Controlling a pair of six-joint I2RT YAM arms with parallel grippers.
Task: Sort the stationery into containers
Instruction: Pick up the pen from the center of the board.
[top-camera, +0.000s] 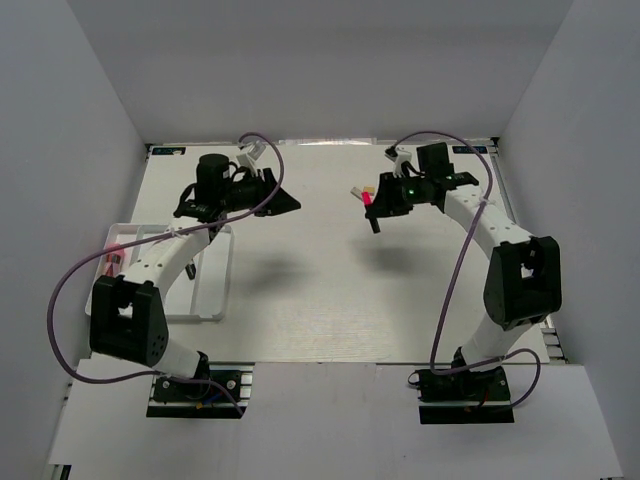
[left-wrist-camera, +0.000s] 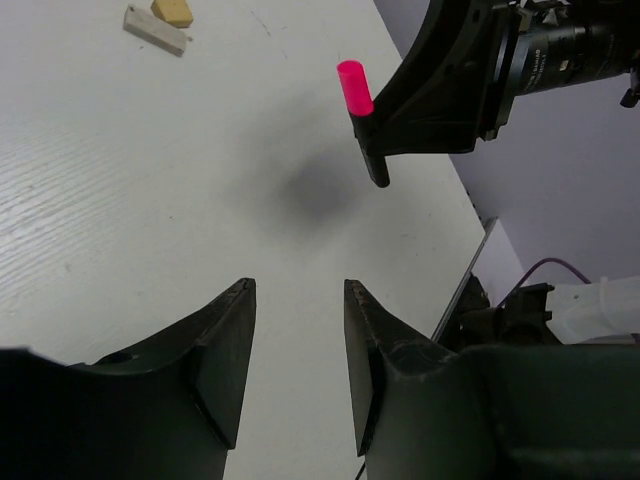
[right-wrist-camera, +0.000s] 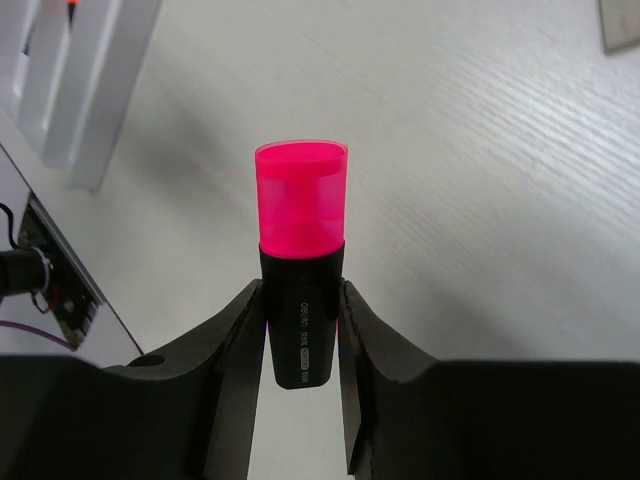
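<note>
White arms (top-camera: 165, 258) with black joints (top-camera: 125, 320), black grippers (left-wrist-camera: 297, 300) (right-wrist-camera: 303, 330) and looping purple cables (top-camera: 50, 320).

White table (top-camera: 330, 300): tray (top-camera: 222, 292), erasers (left-wrist-camera: 155, 28)

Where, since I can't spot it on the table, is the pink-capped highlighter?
The pink-capped highlighter is clamped in the right gripper, in the air above the right half of the table in the top view.
</note>
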